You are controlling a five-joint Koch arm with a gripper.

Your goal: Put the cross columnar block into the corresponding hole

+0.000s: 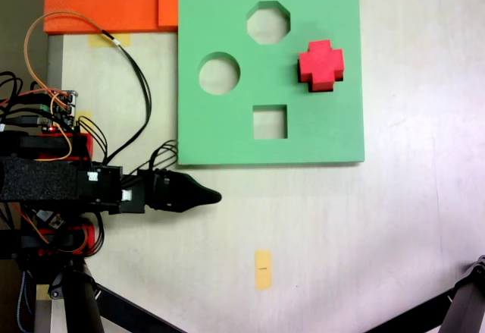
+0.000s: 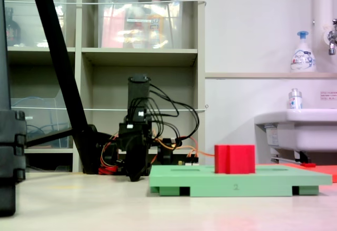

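In the fixed view from above, the black claw (image 1: 208,195) lies low at the left, over the bare counter (image 1: 364,227). Its tip comes to one dark point, so I cannot tell if it is open or closed. It holds nothing and sits just below the green board (image 1: 227,132), not touching it. Farther right, the red cross block (image 1: 321,65) sits in the plus-shaped hole (image 1: 338,76), sticking up above the board.

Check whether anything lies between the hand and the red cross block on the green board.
Nothing visible does. The hand rests off the green board's near edge; between it and the red cross block lie only flat board and the square cutout.
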